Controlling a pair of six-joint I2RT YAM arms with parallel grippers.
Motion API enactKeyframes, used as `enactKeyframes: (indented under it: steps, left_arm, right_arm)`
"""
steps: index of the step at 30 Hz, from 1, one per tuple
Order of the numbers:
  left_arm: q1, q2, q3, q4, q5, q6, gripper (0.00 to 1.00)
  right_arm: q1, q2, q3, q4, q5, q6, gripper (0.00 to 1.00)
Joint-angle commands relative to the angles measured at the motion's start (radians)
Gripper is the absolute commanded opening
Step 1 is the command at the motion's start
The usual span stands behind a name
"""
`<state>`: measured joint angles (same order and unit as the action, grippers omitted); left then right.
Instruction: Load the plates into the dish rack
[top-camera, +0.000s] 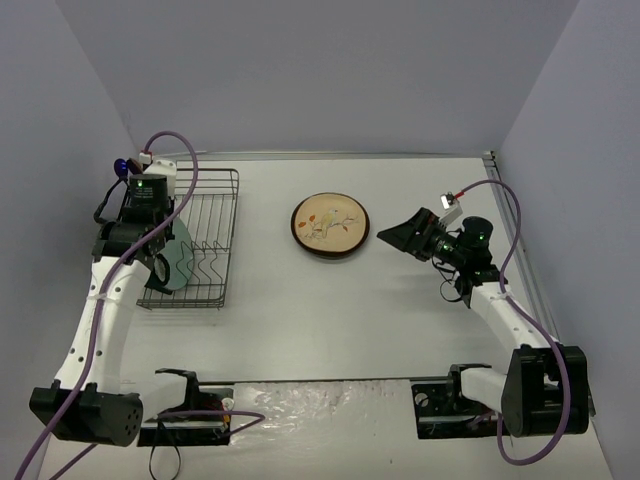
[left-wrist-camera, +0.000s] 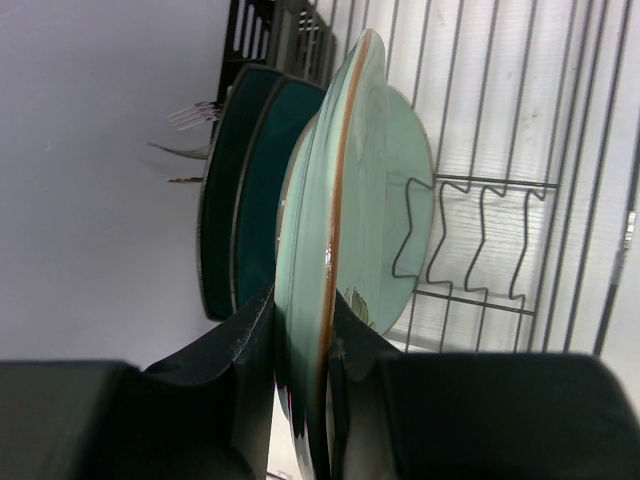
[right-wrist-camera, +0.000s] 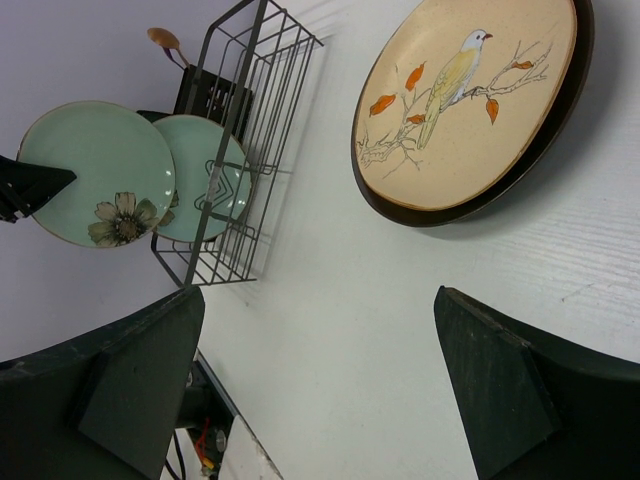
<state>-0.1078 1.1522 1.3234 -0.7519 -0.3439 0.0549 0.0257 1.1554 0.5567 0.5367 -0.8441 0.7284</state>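
My left gripper (left-wrist-camera: 303, 302) is shut on the edge of a pale mint plate (left-wrist-camera: 322, 200) with a thin brown rim, held upright over the left side of the black wire dish rack (top-camera: 212, 215). A second mint plate (left-wrist-camera: 405, 190) stands among the tines just beyond it, and two dark teal plates (left-wrist-camera: 245, 190) stand on its other side. In the right wrist view the held plate (right-wrist-camera: 95, 165) shows a flower on its face. A cream plate (top-camera: 329, 224) with a bird and dark rim lies flat on the table. My right gripper (top-camera: 400, 237) hovers open beside it, nothing between its fingers (right-wrist-camera: 130, 380).
A black cutlery caddy (right-wrist-camera: 212, 100) with forks (left-wrist-camera: 190, 118) and a wooden spoon (right-wrist-camera: 160, 40) hangs on the rack's far end. Grey walls close in the left, back and right. The rack's right half (left-wrist-camera: 560, 200) holds no plates.
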Motion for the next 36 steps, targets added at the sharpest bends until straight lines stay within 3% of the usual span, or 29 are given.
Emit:
enactKeyframes:
  steps: [1, 25, 29, 31, 36]
  left_arm:
    - [0.008, -0.029, 0.017, 0.163, 0.069, 0.008, 0.00]
    - [0.102, 0.085, -0.182, 0.345, 0.239, 0.003, 0.00]
    - [0.102, 0.087, -0.208, 0.368, 0.230, -0.011, 0.11]
    - [0.102, 0.089, -0.214, 0.370, 0.217, -0.017, 0.28]
    - [0.138, 0.092, -0.205, 0.359, 0.195, -0.026, 0.41]
  right_arm:
    - [-0.006, 0.003, 0.005, 0.089, -0.035, -0.011, 0.96]
    - [-0.007, 0.006, -0.002, 0.086, -0.035, -0.013, 0.95]
    - [-0.007, 0.007, 0.002, 0.085, -0.032, -0.014, 0.95]
    - [-0.006, 0.009, 0.006, 0.075, -0.025, -0.020, 0.95]
    - [-0.003, 0.010, 0.050, -0.036, 0.046, -0.078, 0.95]
